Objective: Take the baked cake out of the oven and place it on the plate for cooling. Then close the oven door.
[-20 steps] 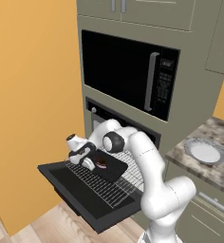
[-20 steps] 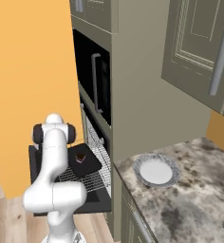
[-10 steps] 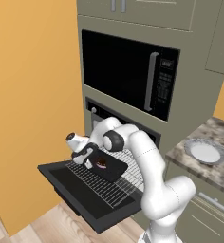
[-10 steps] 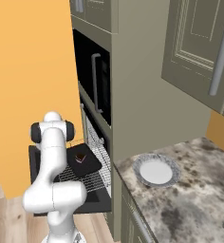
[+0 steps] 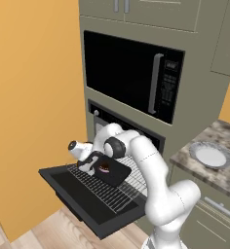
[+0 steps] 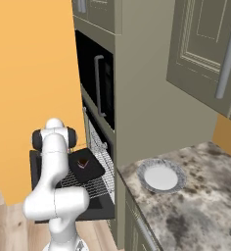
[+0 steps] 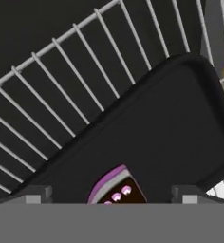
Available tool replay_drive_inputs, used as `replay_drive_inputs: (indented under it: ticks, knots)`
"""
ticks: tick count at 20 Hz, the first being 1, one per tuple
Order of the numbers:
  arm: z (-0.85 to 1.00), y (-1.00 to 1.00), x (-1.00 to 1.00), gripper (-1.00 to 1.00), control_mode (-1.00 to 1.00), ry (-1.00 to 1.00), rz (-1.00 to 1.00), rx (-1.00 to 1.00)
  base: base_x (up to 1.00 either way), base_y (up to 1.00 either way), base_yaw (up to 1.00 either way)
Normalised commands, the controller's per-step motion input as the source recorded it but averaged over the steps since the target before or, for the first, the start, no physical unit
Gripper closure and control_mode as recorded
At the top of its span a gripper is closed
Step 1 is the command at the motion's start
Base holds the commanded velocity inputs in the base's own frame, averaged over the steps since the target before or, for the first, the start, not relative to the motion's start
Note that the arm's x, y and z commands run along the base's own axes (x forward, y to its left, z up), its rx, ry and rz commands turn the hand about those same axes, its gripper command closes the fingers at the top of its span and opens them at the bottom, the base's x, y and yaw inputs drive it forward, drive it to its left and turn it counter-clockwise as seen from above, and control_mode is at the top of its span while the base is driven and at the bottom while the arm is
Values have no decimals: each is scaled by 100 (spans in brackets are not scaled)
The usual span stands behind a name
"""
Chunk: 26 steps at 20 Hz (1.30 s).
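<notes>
**Cake not yet lifted; plate bare, door down**

The wide flat black oven door (image 5: 83, 202) lies folded down and open, and a silver wire rack (image 5: 114, 187) is drawn out over it from the built-in black-fronted oven (image 5: 136, 133). On the rack sits a black rectangular baking tray (image 5: 112, 170), and on the tray rests the small chocolate-brown wedge of baked cake with small pink dollops on its dark brown top (image 5: 105, 168). So the cake is out of the oven cavity but not off its tray.

The white arm's two-finger gripper (image 7: 111, 193) hovers just above the cake with its dark fingertips (image 7: 35, 194) spread as wide as they go, one to each side of the slice, and nothing between them is pinched. In the hand view the cake (image 7: 115, 190) shows at the bottom edge, between the tips, its pink-edged top facing the camera.

The round shallow plate with a white centre and grey patterned rim (image 6: 160, 175) stands on the speckled stone counter (image 6: 196, 206) to the right of the oven, well apart from the tray, with nothing on it.

By my reading, nothing of the task proper is finished. What is left: lowering and closing on the slice, carrying it across to the plate, setting it down, and then swinging the door up shut.
</notes>
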Motion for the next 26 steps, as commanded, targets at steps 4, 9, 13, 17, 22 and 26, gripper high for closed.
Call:
replay_drive_inputs:
  ticks: [4,9,13,17,22,26]
  knots:
    - [4,-53,12,-100,-100,9,-24,0,0,0,0]
    - [-14,-23,32,-100,-100,3,-18,0,0,0,0]
    - [-23,0,35,-100,-100,0,-9,0,0,0,0]
    - [-22,0,25,-100,-100,0,-8,0,0,0,0]
    - [-20,-6,9,-100,-100,3,-6,0,0,0,0]
    - [-11,-23,0,-100,-100,8,-3,0,0,0,0]
